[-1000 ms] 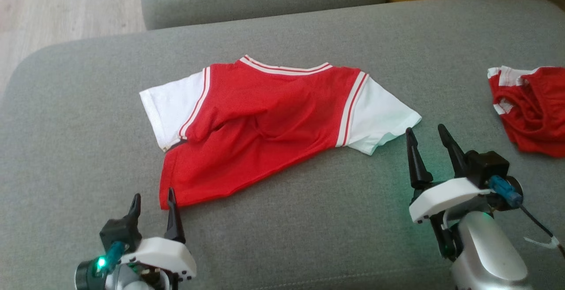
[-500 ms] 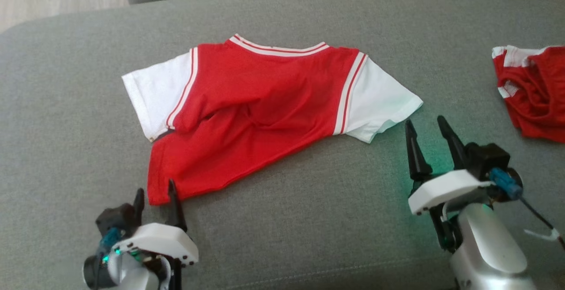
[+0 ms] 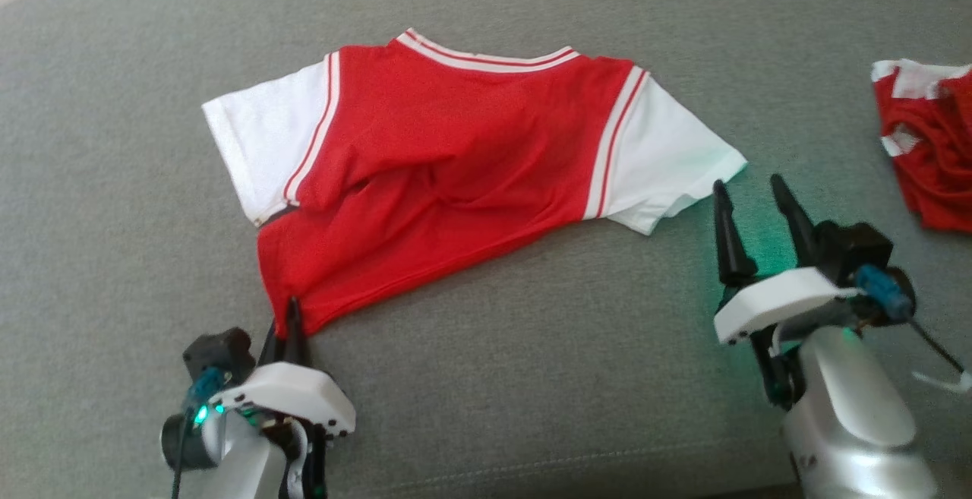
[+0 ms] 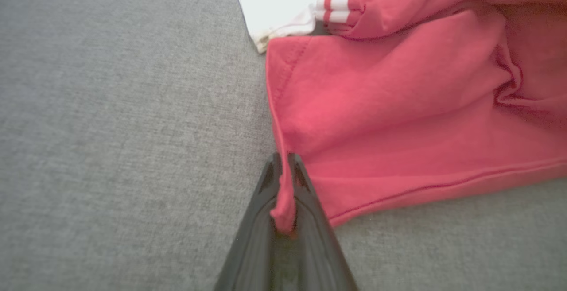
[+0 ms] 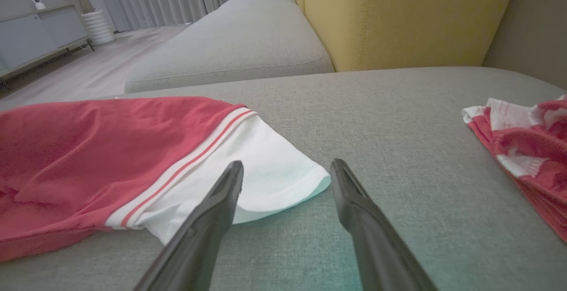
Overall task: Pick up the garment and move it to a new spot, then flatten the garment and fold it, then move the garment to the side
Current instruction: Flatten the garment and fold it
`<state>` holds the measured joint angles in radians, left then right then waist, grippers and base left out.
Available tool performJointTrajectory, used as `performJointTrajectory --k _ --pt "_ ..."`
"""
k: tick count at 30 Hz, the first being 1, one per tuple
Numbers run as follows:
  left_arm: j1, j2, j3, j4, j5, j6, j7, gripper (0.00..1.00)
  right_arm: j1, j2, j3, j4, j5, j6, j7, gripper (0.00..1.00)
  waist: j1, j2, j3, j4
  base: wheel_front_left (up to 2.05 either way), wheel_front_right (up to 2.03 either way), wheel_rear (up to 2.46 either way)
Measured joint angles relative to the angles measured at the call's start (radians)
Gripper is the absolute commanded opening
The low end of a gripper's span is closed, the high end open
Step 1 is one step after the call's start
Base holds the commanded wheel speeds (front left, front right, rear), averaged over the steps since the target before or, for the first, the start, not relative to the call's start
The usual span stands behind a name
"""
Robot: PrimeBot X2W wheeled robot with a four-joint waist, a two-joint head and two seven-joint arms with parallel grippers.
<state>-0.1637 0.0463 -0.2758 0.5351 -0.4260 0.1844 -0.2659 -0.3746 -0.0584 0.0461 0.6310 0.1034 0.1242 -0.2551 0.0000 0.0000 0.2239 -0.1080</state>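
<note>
The left gripper (image 4: 283, 163) is clamped on the near left hem corner of the red short-sleeved shirt with white sleeves (image 3: 448, 157). In the left wrist view a small tuck of red cloth sits pinched between its two dark fingers (image 4: 321, 242), which meet around it. From that corner the stitched hem runs off to the right across the grey fabric sofa cushion (image 3: 531, 362).

The right gripper (image 3: 749, 187) has its fingers spread wide with nothing between them. It is just beside the cuff of the shirt's right sleeve. In the right wrist view the pale cuff edge lies just past the fingertips; whether the left finger touches it I cannot tell.

The shirt lies in the middle of the cushion, collar away from the robot and sleeves out to either side. Red and white stripes edge the collar and the shoulder seams. The red body is rumpled, with a raised fold across its middle and cloth bunched under the left sleeve. The hem slants from the gripped corner towards the right sleeve.

A crumpled red and white garment (image 3: 926, 150) lies well apart, at the cushion's right edge.
</note>
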Motion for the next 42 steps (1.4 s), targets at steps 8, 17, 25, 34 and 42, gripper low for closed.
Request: performJointTrajectory --k 8,17,25,34,42 --pt "-0.028 -0.001 -0.044 -0.018 0.006 -0.007 0.000 0.00 -0.119 -0.018 -0.096 0.148 -0.062 0.000 0.000 1.00 0.0000 0.0000 0.033 0.063 0.00 0.00 0.00" --pt "-0.048 -0.012 -0.076 -0.053 0.023 -0.009 0.000 0.00 -0.252 -0.051 -0.208 0.367 -0.163 0.000 0.049 0.21 0.0000 0.0000 0.079 0.126 0.00 0.00 0.00" --pt "-0.041 -0.010 -0.055 -0.094 0.027 -0.007 0.009 0.00 -0.267 -0.033 -0.185 0.436 -0.138 0.000 0.029 0.00 0.0000 0.0000 0.035 0.113 0.00 0.00 0.00" --pt "-0.055 -0.009 0.050 -0.237 0.120 -0.042 0.009 0.00 -0.261 -0.013 -0.051 0.270 0.088 0.000 0.008 0.00 0.0000 0.0000 -0.057 0.083 0.00 0.00 0.00" --pt "-0.271 0.107 0.174 -0.338 0.197 -0.107 0.009 0.00 -0.367 -0.085 0.071 -0.062 0.374 0.000 0.017 0.00 0.0000 0.0000 -0.148 0.036 0.00 0.00 0.00"
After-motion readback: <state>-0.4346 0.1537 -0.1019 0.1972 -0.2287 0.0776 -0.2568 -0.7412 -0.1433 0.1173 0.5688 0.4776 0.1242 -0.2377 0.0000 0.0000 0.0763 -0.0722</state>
